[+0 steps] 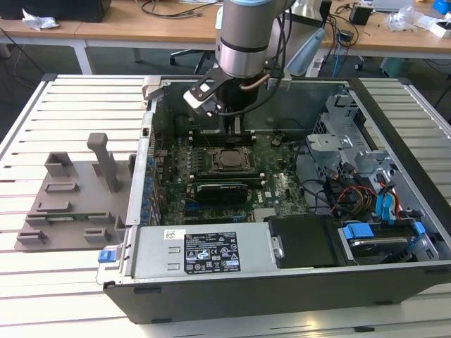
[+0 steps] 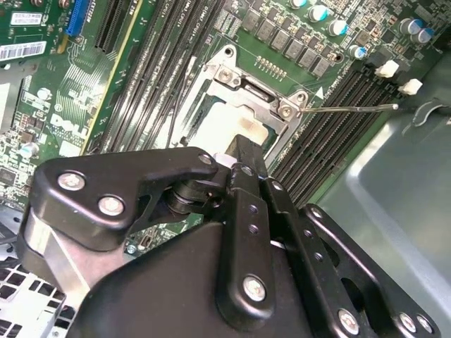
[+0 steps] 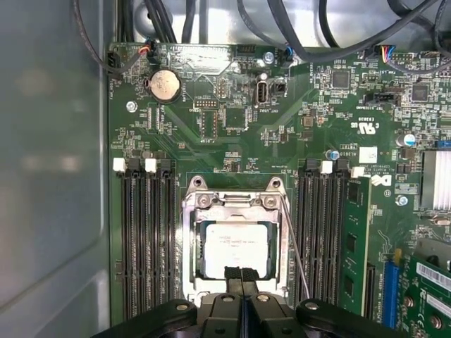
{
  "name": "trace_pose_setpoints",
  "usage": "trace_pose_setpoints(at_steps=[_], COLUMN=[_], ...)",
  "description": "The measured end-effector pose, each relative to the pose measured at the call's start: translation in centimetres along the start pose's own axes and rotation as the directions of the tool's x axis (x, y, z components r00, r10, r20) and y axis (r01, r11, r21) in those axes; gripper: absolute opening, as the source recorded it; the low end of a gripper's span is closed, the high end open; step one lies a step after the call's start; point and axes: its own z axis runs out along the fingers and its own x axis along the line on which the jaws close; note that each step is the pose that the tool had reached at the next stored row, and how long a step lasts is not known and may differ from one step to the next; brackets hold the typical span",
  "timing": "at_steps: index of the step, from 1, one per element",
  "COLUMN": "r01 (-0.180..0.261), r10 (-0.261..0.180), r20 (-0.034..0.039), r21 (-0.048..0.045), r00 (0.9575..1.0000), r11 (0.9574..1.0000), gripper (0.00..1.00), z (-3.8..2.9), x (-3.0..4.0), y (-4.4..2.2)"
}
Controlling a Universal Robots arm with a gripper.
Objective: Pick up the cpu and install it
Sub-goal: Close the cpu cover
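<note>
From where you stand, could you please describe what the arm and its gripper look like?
The arm is a thick silver-grey cylinder with a dark band, with black cables trailing off it and a white-faced camera block clipped near the wrist. The gripper is matte black, built from jointed links held by silver screws.

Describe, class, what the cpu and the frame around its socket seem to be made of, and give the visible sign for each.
The cpu: apparently metal on top, a pale satin silver-grey face with soft glare. The socket frame: probably bare steel, bright and shiny, with screw heads at its corners.
</note>
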Motion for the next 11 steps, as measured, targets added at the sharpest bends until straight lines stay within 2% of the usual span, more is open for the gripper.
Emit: trace_pose_setpoints(at_steps=[2,11], r01=[0.000,0.000], r10=[0.000,0.000], r20=[0.0000,0.0000], r21=[0.0000,0.0000], r00=[1.0000,1.0000], r11=[1.0000,1.0000], gripper=[0.11,0.11], z=[-0.41,-1.28], x=[-0.01,-0.03], y=[-0.02,-0.06])
